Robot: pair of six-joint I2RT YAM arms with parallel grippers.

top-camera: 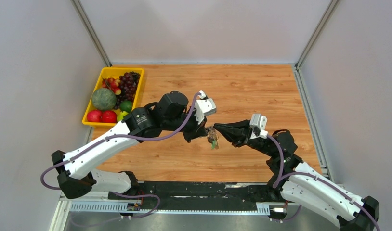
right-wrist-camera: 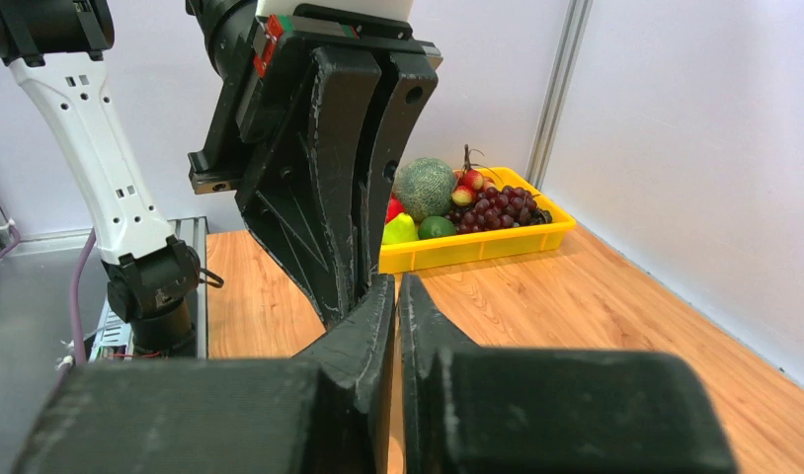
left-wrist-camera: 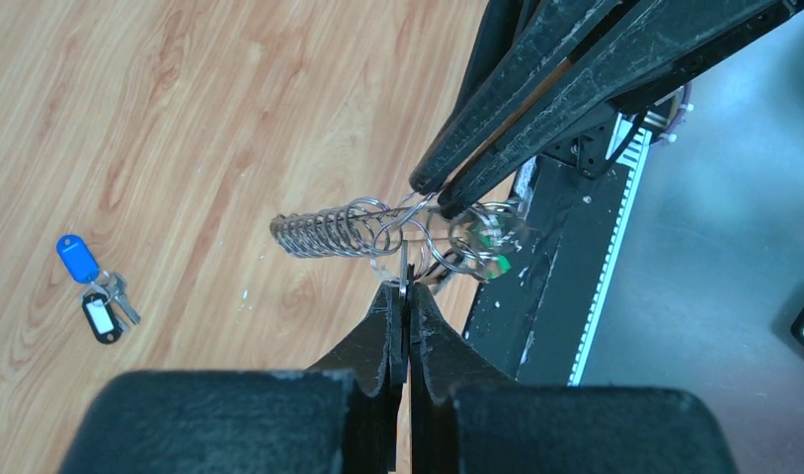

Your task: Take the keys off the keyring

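Note:
The keyring (left-wrist-camera: 447,235) is a cluster of silvery rings with a wire coil (left-wrist-camera: 319,233) and a small green tag (left-wrist-camera: 494,263), held in the air between both grippers; it also shows in the top view (top-camera: 213,136). My left gripper (left-wrist-camera: 405,283) is shut on a thin silvery piece hanging from the rings, seen edge-on; whether it is a key I cannot tell. My right gripper (left-wrist-camera: 441,192) is shut on the rings from the far side. Two keys lie loose on the table, one blue-headed (left-wrist-camera: 77,258) and one black-and-white (left-wrist-camera: 102,320). In the right wrist view the right gripper (right-wrist-camera: 396,282) hides the keyring.
A yellow tray (top-camera: 90,122) with grapes, a melon and other fruit stands at the back left of the wooden table (top-camera: 261,91); it also shows in the right wrist view (right-wrist-camera: 497,242). The black base rail (top-camera: 208,192) runs along the near edge. White walls enclose three sides.

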